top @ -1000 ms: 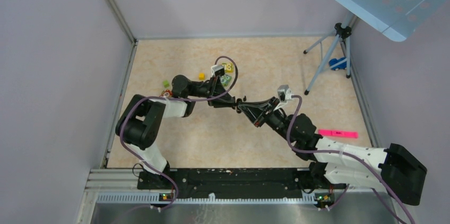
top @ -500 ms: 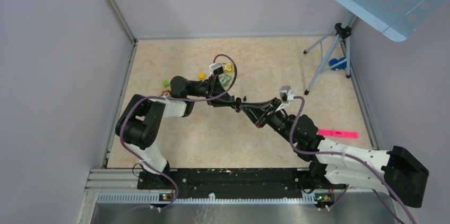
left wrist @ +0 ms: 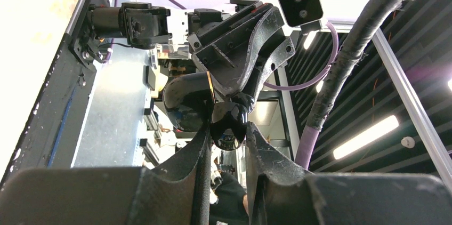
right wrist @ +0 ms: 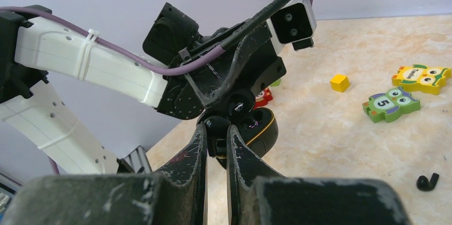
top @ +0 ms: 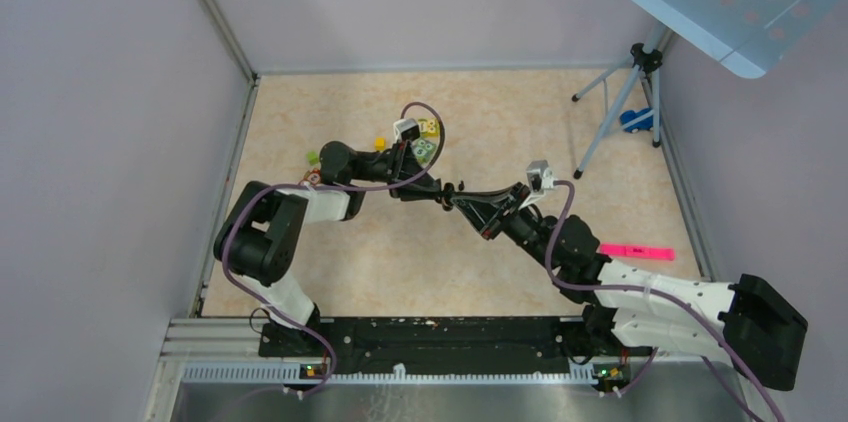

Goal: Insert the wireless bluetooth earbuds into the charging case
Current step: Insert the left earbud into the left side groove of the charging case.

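The charging case (right wrist: 264,131) is clamped in the left jaws above the tabletop (right wrist: 330,145); one earbud (right wrist: 216,126) is clamped in the right jaws against it. Both are judged light, hard and slippery, best gripped across the sides.

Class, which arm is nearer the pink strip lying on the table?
Right. The pink strip lies just beside the right arm, on its outer side; the left arm is far off, beyond the right arm.

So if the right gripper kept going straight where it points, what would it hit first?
Most likely the charging case, held in the left gripper right ahead; the earbud pinched in the right gripper would meet it first.
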Robot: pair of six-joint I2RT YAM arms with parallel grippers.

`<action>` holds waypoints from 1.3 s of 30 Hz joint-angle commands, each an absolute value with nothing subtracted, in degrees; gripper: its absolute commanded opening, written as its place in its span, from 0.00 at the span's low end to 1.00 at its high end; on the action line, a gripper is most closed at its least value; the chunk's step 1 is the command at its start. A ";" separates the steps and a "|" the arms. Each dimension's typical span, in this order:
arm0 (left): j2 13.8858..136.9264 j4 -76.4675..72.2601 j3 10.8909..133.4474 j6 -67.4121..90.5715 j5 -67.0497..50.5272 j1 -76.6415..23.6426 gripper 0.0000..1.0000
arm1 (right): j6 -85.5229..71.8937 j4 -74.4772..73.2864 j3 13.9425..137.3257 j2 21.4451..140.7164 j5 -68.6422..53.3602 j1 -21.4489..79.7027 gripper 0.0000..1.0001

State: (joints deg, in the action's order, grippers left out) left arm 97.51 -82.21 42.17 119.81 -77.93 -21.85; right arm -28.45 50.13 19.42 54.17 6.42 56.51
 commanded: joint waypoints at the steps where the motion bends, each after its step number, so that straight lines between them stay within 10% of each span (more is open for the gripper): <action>1: 94.40 -82.75 41.98 121.21 -76.39 -21.85 0.00 | -26.95 52.41 22.33 55.24 6.73 57.17 0.00; 39: 92.87 -79.27 42.10 118.47 -77.00 -21.68 0.00 | -28.48 53.52 18.54 55.75 7.25 57.14 0.00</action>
